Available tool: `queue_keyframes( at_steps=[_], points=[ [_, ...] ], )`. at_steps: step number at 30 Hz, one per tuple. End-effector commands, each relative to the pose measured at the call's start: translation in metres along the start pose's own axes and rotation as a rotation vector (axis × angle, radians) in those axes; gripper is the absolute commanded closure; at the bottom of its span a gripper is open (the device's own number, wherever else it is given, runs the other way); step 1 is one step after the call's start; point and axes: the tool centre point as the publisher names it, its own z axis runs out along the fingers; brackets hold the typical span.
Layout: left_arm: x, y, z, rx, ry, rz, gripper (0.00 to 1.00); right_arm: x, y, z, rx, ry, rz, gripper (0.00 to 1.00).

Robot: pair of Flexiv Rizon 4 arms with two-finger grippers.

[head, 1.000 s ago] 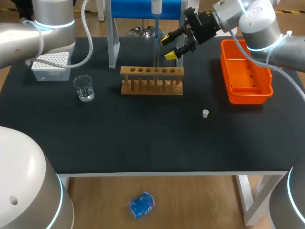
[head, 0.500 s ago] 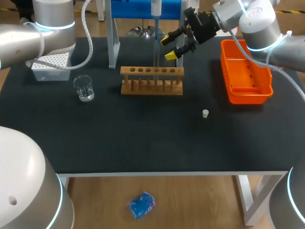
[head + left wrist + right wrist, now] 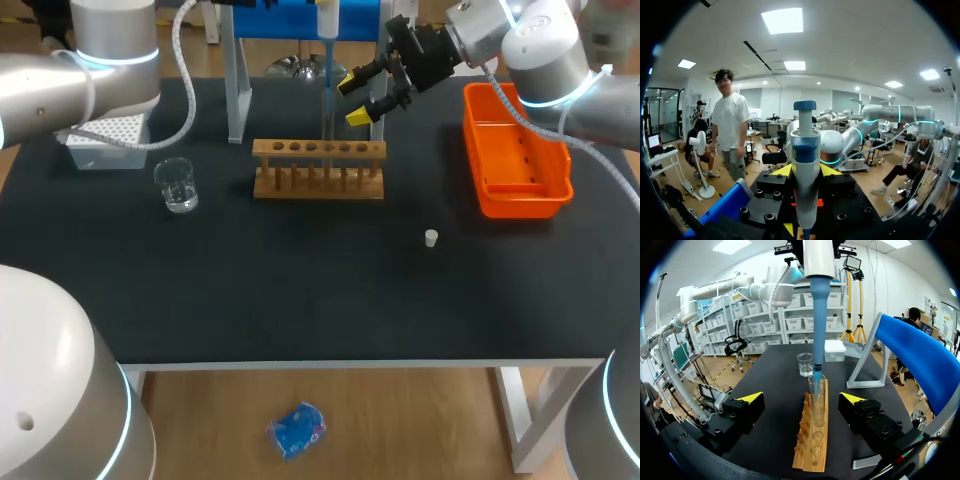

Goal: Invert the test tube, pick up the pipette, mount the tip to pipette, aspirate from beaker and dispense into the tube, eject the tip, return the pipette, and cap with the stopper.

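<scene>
My left gripper [image 3: 805, 172] is shut on the white and blue pipette [image 3: 805, 150], which it holds upright above the wooden rack [image 3: 318, 168]. The pipette's blue tip [image 3: 817, 330] points down into the mouth of the clear test tube [image 3: 816, 395], which stands upright in the rack [image 3: 812, 440]. My right gripper [image 3: 802, 399] is open on either side of the tube without touching it; in the head view this gripper [image 3: 365, 95] hangs just behind the rack's right end. The glass beaker [image 3: 178, 185] stands left of the rack. A small white stopper [image 3: 431, 237] lies on the mat to the front right.
A white tip box [image 3: 105, 140] sits at the back left beside the beaker. An orange tray [image 3: 515, 150] lies at the right. A blue stand [image 3: 290, 20] on grey legs rises behind the rack.
A dark part of my left gripper now shows at the head view's top edge. The pipette has come down a little; the tube and my right gripper stand as before.
</scene>
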Motion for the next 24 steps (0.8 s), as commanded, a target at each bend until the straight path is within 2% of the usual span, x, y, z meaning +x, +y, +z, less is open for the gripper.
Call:
queue_keyframes(
  at_steps=[1,24],
  points=[
    [-0.001,0.0035,-0.0008,0.002,0.004,-0.002,1.0,0.0006,0.0004,-0.0005,0.002,-0.001,0.0,0.0],
    [-0.0022,0.0134,0.0028,0.013,0.004,-0.02,1.0,0.0006,0.0004,-0.0005,0.002,-0.001,0.0,0.0]
  ],
)
